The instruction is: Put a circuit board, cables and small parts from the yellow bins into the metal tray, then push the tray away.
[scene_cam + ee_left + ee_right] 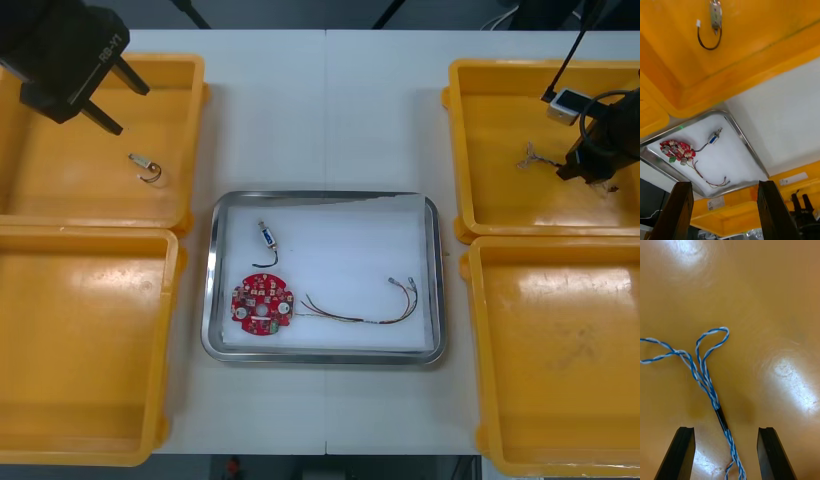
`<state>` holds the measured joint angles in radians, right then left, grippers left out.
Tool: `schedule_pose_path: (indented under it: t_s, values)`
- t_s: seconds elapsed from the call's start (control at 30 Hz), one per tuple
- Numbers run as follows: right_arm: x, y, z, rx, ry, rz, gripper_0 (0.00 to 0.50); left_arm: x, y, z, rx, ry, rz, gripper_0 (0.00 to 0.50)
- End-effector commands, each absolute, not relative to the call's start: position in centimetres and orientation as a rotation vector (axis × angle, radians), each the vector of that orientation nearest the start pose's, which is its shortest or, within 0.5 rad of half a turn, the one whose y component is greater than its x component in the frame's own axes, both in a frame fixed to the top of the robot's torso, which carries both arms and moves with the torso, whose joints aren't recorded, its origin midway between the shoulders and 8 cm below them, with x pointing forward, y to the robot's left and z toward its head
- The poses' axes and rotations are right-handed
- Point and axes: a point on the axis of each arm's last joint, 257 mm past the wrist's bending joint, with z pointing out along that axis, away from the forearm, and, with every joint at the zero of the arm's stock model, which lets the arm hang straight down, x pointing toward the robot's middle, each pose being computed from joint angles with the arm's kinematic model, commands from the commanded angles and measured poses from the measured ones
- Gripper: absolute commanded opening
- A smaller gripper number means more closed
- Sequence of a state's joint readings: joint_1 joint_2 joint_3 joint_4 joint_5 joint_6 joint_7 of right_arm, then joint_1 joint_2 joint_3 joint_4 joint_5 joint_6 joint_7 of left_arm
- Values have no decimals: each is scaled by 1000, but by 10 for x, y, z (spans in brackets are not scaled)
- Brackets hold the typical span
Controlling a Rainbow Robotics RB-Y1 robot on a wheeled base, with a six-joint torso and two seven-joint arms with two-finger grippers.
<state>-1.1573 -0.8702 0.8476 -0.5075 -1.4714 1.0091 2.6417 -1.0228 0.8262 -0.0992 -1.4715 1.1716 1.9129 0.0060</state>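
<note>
Your right gripper [587, 172] hangs low inside the far right yellow bin [500, 110], its black fingers [681, 453] spread apart and clamping nothing. The twisted blue and white cable [703, 378] lies on the bin floor and runs between them, its loops fanning out beyond the tips. Your left gripper [120, 100] hovers above the far left yellow bin [60, 170], fingers likewise apart and empty, near a small metal part [148, 168] with a looped black cable [707, 43] resting on that bin's floor. Between the bins, the metal tray [210, 290], white inside, holds a round red circuit board [262, 305] at its near left corner. A second small metal part [267, 236] with a short black lead [265, 262] lies just beyond the board, and a red and yellow cable [365, 312] stretches from beside the board toward the tray's right side.
</note>
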Motion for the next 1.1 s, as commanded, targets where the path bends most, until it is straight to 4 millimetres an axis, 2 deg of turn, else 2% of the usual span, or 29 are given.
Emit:
schedule_pose_path:
  t_s: [0.03, 0.27, 0.53, 0.73, 0.8, 0.83, 0.87, 0.9, 0.93, 1.1]
  values:
    - [626, -404, -190, -1138, 2341, -254, 479, 510, 283, -12, -1440, 2426, -515, 500]
    - [626, -402, -196, -1131, 2355, -257, 480, 540, 312, -37, -1493, 2315, -400, 500]
    - [619, -400, -213, -1142, 2379, -243, 479, 573, 318, -62, -1465, 2252, -432, 500]
    - [614, -403, -221, -1147, 2399, -247, 478, 590, 323, -83, -1398, 2213, -371, 500]
    - [613, -404, -224, -1151, 2402, -247, 448, 592, 324, -90, -1367, 2219, -353, 500]
    - [612, -404, -224, -1147, 2404, -245, 365, 593, 325, -95, -1340, 2228, -331, 500]
    - [612, -403, -224, -1149, 2403, -243, 206, 595, 325, -99, -1320, 2234, -315, 500]
    - [612, -403, -224, -1146, 2404, -240, 118, 595, 325, -101, -1314, 2234, -308, 500]
    - [612, -403, -225, -1145, 2405, -241, 9, 597, 324, -105, -1313, 2233, -303, 500]
    - [612, -402, -224, -1146, 2401, -234, 0, 610, 324, -117, -1272, 2215, -283, 500]
